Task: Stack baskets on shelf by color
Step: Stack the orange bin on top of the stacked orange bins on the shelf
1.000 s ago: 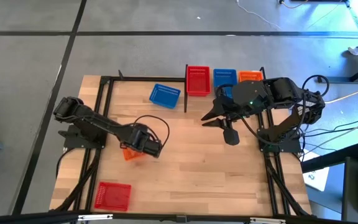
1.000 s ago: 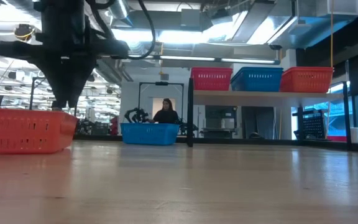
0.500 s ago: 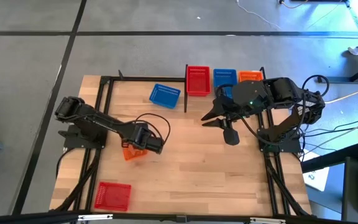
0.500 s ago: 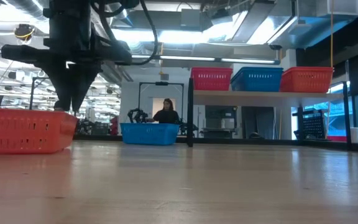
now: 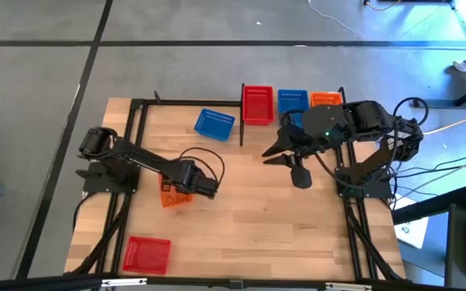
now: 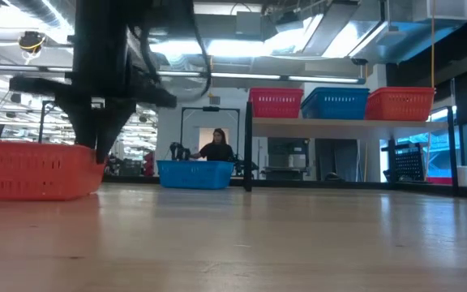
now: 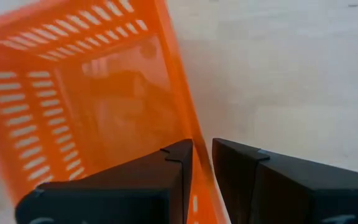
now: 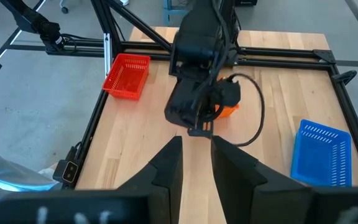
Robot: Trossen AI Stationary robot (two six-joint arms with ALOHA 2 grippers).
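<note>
An orange basket (image 5: pixel 169 197) rests on its bottom on the table, left of centre. My left gripper (image 5: pixel 186 188) points down over the basket's right-hand wall, its fingers a little apart, one on each side of the rim (image 7: pixel 199 140). In the low view its fingertips (image 6: pixel 100 151) reach the basket's (image 6: pixel 31 170) top edge. My right gripper (image 8: pixel 196 155) hangs high over the table's right half, open with nothing between its fingers. On the shelf (image 6: pixel 347 123) at the far right stand a red (image 5: pixel 257 103), a blue (image 5: pixel 292 100) and an orange basket (image 5: pixel 324 99). My left gripper comes from above, pointing down, with one finger (image 7: pixel 169 171) inside the orange basket and the other (image 7: pixel 241 168) outside its right-hand wall. The fingers lie across the wall's rim. Whether they touch the wall I cannot tell. The basket stands flat on the table.
A blue basket (image 5: pixel 214 124) lies on the table left of the shelf's black post (image 5: pixel 242 121). A red basket (image 5: pixel 147 254) sits at the near left corner. A person (image 6: pixel 216 148) shows in the room beyond. Bare wood spans the table's middle and near right.
My left gripper has sunk toward the orange basket and shifted slightly toward the table's right, its fingertips coming down to the basket's rim. The gap between its fingers looks unchanged. The basket has stayed put.
</note>
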